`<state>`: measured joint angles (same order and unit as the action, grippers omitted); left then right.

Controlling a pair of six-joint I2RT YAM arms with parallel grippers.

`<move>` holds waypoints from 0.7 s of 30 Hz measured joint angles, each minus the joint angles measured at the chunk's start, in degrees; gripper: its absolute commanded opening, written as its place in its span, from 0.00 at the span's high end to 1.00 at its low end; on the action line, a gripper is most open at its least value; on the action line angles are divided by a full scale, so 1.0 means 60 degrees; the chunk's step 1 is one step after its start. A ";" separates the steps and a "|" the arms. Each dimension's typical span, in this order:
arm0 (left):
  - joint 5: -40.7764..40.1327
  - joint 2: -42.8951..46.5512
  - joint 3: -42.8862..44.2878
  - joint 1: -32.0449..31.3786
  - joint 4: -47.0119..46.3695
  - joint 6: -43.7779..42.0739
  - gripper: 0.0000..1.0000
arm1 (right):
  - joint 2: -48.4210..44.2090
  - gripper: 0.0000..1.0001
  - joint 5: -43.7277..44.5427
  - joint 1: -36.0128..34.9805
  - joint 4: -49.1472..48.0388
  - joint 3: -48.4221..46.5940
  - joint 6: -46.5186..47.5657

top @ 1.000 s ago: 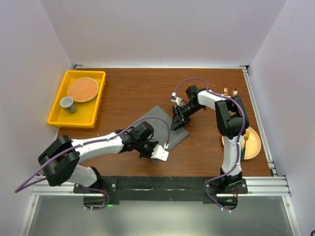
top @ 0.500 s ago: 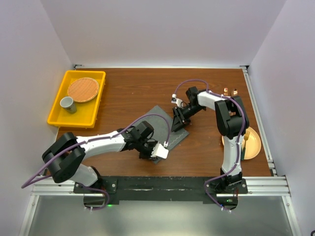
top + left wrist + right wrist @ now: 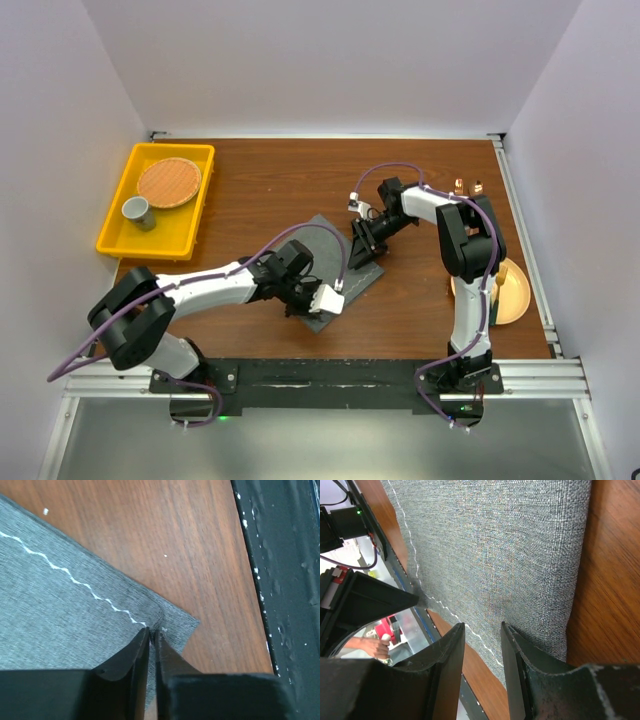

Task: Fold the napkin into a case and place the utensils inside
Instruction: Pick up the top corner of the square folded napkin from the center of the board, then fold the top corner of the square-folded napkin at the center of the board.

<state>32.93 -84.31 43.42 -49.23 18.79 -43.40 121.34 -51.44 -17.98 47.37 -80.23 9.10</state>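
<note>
The dark grey napkin point(image 3: 322, 250) lies folded on the wooden table, a pale zigzag stitch line running along it point(image 3: 60, 610). My left gripper point(image 3: 152, 630) is shut on the napkin's near corner, and the cloth puckers between the fingertips; from above it sits at the cloth's front edge point(image 3: 318, 312). My right gripper point(image 3: 482, 625) hangs open over the napkin's point(image 3: 495, 545) far right edge with nothing between its fingers point(image 3: 362, 252). Copper utensils point(image 3: 468, 186) lie at the far right, partly hidden behind the right arm.
A yellow tray point(image 3: 115, 235) at the far left holds a woven round mat and a small cup. A yellow-orange plate point(image 3: 512, 290) sits at the right edge. The table's black front rail point(image 3: 285, 580) runs close to the pinched corner.
The left gripper opened, shifted a little away from the front edge, then closed on the napkin's corner. The right gripper stayed still at the cloth's far edge.
</note>
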 measured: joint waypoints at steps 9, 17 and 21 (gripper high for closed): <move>0.0233 -0.0321 0.0714 0.1093 -0.0029 0.0459 1.00 | 0.0000 0.56 -0.0018 0.0135 0.0197 -0.0153 0.0007; 0.0036 -0.2328 0.3271 0.2623 -0.0484 0.1351 1.00 | 0.0000 0.54 -0.0087 0.0863 0.0335 -0.1173 -0.0015; -0.0178 -0.3373 0.4306 0.3049 -0.0543 0.1614 1.00 | 0.0000 0.59 -0.0080 0.1053 0.0452 -0.1220 0.0000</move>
<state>31.86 -104.55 69.25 -30.94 15.53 -33.71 121.34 -51.92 -11.66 50.09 -87.55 9.10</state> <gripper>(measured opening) 0.015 0.445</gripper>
